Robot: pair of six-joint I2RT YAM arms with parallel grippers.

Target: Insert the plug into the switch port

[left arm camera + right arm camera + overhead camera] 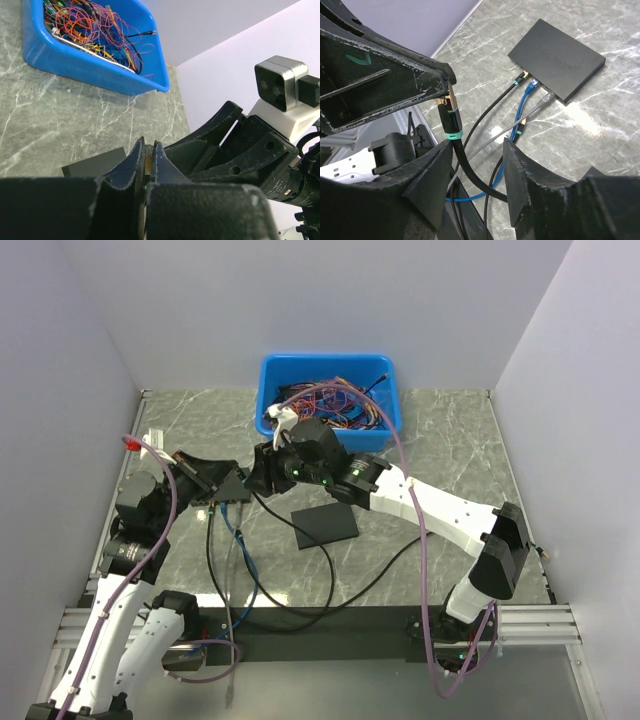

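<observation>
Plug [446,107], seen from the right wrist, hung pinched in the left gripper [446,92] while the right gripper [477,147] stood open astride its black cable [464,162], likely to steady it for aiming; the switch port [536,86] lay well apart, other cables [526,95] at it, any marking on its box [560,55] too faint to read. From the left wrist, the fingers [131,167] were closed on a gold sliver. From above, both grippers sat close together left of a black slab [325,525], no writing legible
</observation>
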